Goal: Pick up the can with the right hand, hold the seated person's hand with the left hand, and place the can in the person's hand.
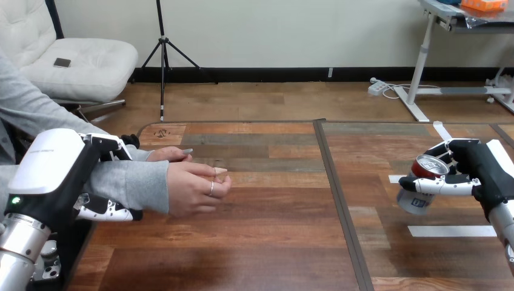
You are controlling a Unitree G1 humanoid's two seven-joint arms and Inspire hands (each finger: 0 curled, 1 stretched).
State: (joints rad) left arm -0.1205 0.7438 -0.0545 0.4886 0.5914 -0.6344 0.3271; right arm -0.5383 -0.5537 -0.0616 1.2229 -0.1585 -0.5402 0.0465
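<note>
Gripping the can (415, 200) in the right hand (479, 173) at the table's (260, 242) right side, while the left hand (54, 163) clasps the person's forearm (130, 182) at the left.

The right hand's fingers (447, 183) are curled across the can's side, holding it clear of the palm. The can is tilted, its silver top turned up and away from the middle of the table, its base near a white tape strip (451, 231); whether the base touches the wood cannot be told. The left hand is closed on the grey-sleeved forearm just behind the cuff, fingers over the top and thumb (112, 212) underneath. The person's hand (194, 185) reaches out past that grip over the left half of the table, its fingers loosely drawn in, well apart from the can.
</note>
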